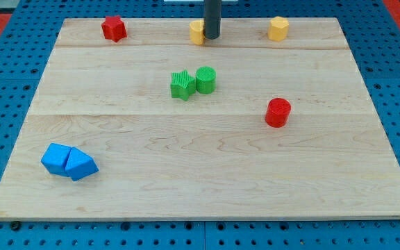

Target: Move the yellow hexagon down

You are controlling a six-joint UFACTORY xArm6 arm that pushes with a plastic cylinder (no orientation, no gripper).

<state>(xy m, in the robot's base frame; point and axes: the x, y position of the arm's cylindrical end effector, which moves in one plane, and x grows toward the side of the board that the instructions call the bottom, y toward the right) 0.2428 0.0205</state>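
Two yellow blocks sit near the view's top edge of the wooden board (117,139). One yellow block (196,32) is at top centre, with its right side hidden by my rod, so I cannot make out its shape. The other, a yellow hexagon (278,28), is at top right. My tip (212,37) rests right against the right side of the centre yellow block, well to the left of the yellow hexagon.
A red star (114,28) is at top left. A green star (181,85) and a green cylinder (205,80) touch each other below my tip. A red cylinder (278,112) stands at mid right. Two blue blocks (57,158) (81,166) touch at bottom left.
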